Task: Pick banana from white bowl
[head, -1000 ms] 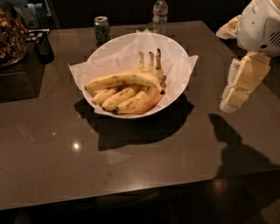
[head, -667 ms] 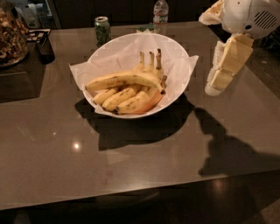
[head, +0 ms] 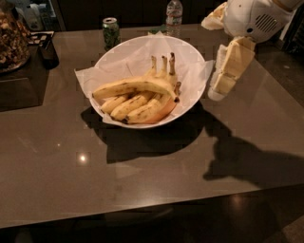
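Just rt of white bowl (head: 186, 109): gripper (head: 219, 90)

Grey table (head: 142, 190): green can (head: 110, 29) and water bottle (head: 174, 12) at far edge (both upright); dark cup (head: 48, 53) far left.

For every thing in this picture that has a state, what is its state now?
Long yellow speckled banana: lies across the shorter bunched bananas, not held.
Large round white bowl: upright, paper-lined, holds all bananas.
Green can: upright behind the bowl.
Clear plastic bottle: upright.
Cream robot hand: hangs right of the bowl, clear of the banana.
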### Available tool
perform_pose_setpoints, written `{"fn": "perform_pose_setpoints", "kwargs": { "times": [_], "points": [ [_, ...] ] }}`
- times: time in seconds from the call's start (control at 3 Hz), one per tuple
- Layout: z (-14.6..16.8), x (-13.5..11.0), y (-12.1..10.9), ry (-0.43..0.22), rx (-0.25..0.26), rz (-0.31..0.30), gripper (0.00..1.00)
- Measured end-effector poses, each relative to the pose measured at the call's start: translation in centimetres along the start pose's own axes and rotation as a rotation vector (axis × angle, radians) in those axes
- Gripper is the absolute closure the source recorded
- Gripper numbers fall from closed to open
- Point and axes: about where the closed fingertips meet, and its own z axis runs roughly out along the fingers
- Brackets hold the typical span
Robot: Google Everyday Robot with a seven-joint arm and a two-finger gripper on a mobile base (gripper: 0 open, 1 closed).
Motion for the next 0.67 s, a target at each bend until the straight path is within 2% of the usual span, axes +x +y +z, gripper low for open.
{"fn": "perform_pose_setpoints", "kwargs": {
  "times": [0.67],
  "points": [
    [4.6,-5.4,-3.5,-0.071,-0.074,-0.103,0.00]
  ]
}}
